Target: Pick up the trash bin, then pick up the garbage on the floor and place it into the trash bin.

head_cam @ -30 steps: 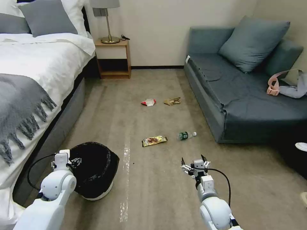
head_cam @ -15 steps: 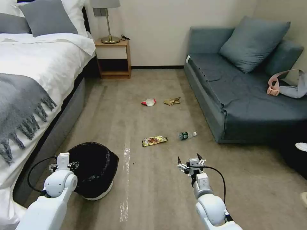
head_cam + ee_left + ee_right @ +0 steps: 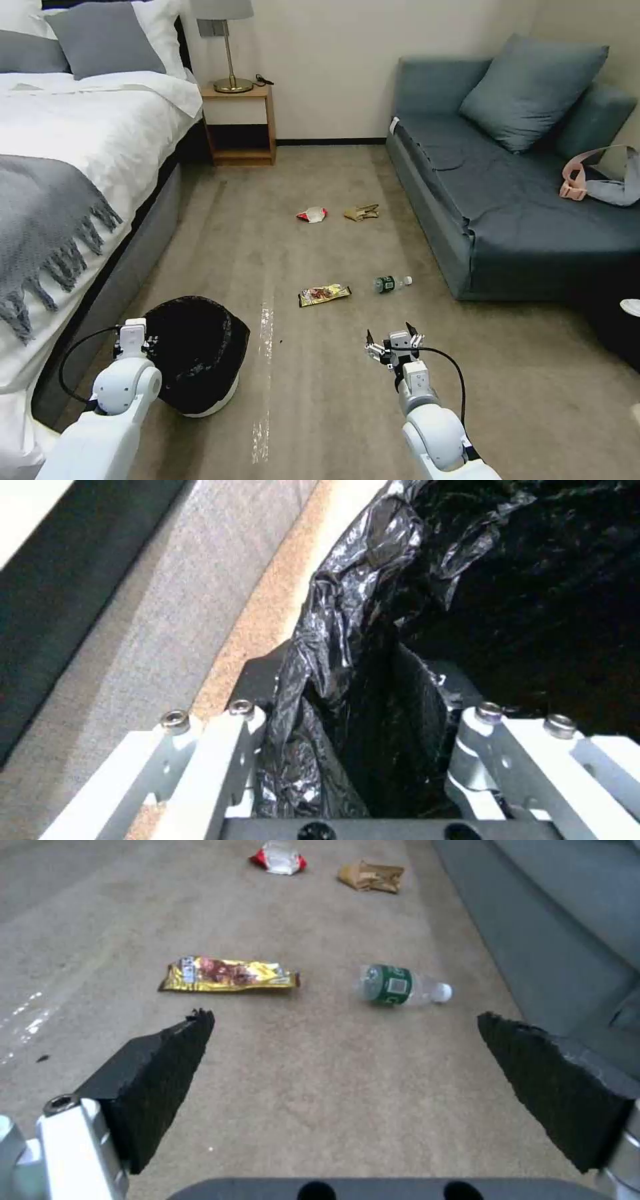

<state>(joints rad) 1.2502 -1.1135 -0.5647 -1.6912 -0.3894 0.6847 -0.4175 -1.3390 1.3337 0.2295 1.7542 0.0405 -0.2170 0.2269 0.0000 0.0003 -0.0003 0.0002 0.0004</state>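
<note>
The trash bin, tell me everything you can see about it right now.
The trash bin is small, round and white, lined with a glossy, crinkled black bag draped over its rim. It stands upright on the carpet beside the bed base. The left gripper straddles its left rim, one finger outside and one inside, around bunched bag plastic. No litter shows inside.

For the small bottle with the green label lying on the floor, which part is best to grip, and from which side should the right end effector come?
Grip the bottle across its labelled middle, coming from above. It lies on its side on the carpet, cap toward the sofa, so the round body is the widest free part. The right end effector is open and hovers short of it; its fingers would probably best close across the bottle's width.
</note>
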